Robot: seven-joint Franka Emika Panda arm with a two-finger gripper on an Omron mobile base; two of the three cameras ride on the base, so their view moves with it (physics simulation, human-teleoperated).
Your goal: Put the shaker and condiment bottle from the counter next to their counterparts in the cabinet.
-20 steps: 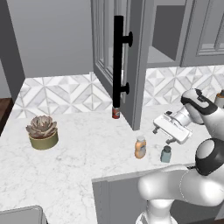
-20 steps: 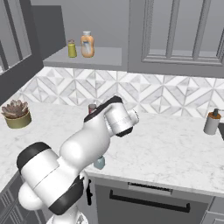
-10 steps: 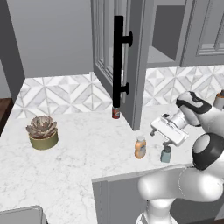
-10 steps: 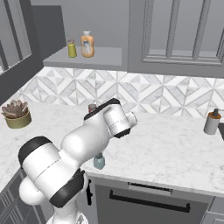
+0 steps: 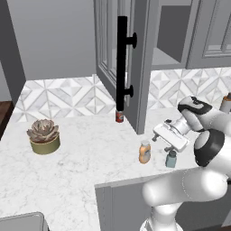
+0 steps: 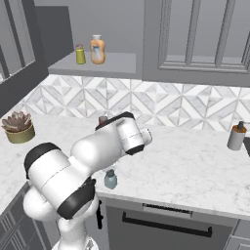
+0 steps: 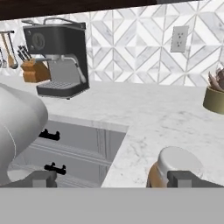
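Left base view has the gripper (image 5: 170, 136) spread wide, empty, hanging off to the right of and behind the condiment bottle (image 5: 145, 152), which sits on the worktop (image 5: 81, 171) near its front edge. The shaker (image 5: 171, 159) is just beside that bottle, so I'd move across toward the bottle while lowering and centre on the bottle's body before squeezing, or a finger could clip the shaker. Cabinet (image 5: 167, 56) shelf is up behind the bottle, door (image 5: 118, 58) swung open right by it, so lift high first, then go in, staying off that door edge

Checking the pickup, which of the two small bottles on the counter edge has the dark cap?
The shaker, squat and teal-grey; the condiment bottle beside it is orange with a pale cap.
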